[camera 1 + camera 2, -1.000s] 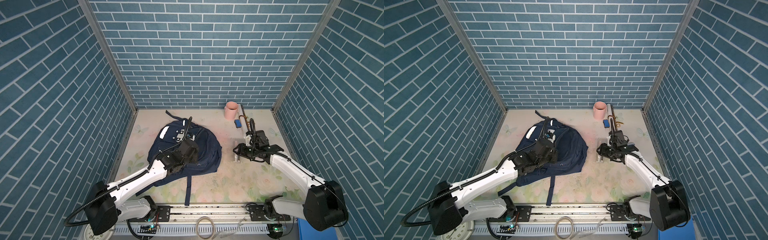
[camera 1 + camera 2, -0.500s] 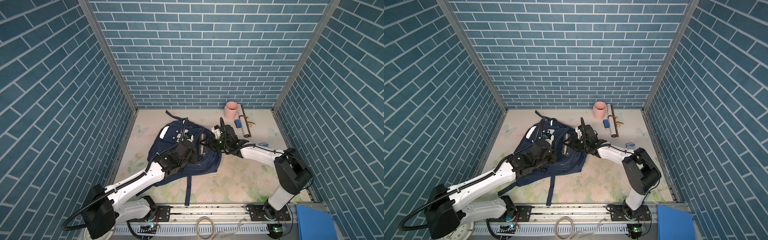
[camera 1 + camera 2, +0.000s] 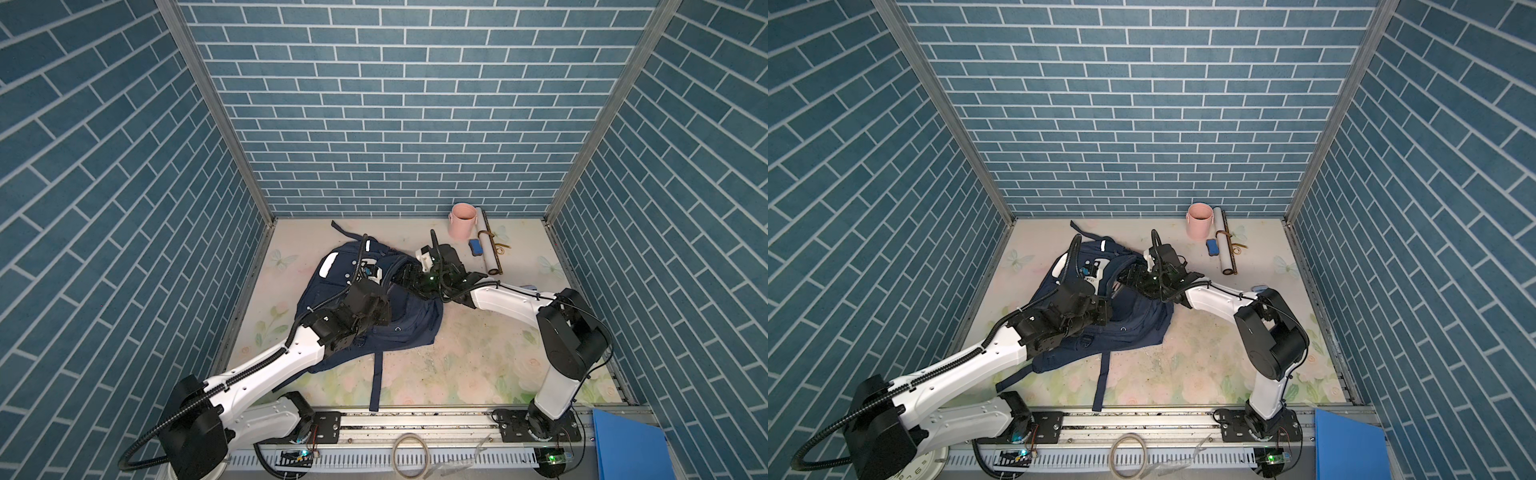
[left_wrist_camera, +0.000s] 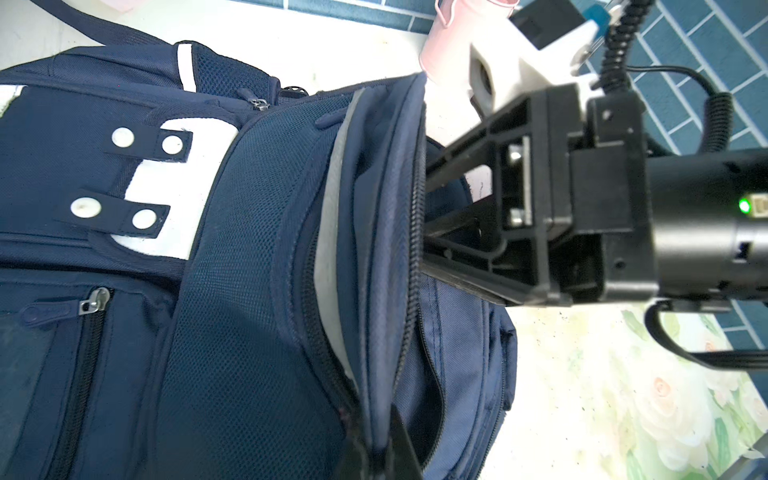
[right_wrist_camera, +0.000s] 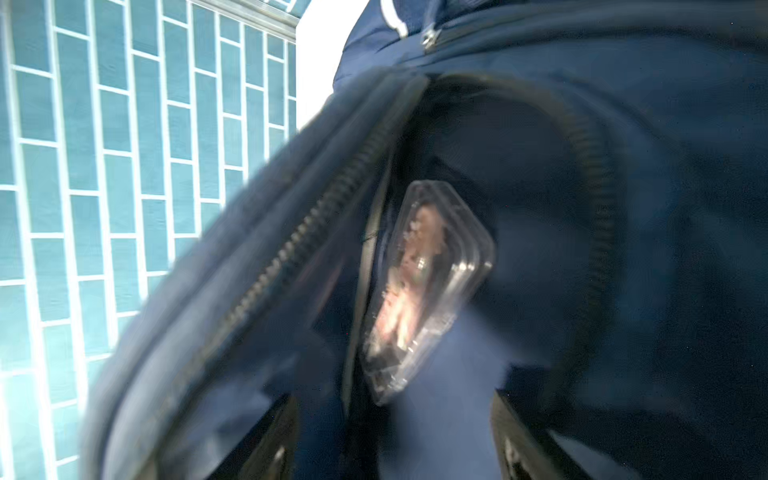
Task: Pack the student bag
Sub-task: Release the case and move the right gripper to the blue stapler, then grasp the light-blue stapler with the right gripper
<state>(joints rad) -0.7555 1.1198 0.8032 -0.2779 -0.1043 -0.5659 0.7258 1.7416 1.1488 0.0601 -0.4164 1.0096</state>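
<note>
The student bag lies flat on the floral mat, navy with white patches. My left gripper is shut on the zipper edge of the bag, holding the main opening up. My right gripper reaches into that opening with its jaws wide apart and is open. A clear plastic box with something pinkish inside lies loose in the bag, just ahead of the right fingers and touching neither. In the left wrist view the right gripper enters the gap.
A pink cup, a small blue block and a rolled tube sit at the back right. One bag strap trails towards the front rail. A blue folder lies outside the front right corner.
My right arm swung from the right side of the mat to the bag and into its opening. Its jaws have spread and the clear box is loose. The left gripper kept its hold.
</note>
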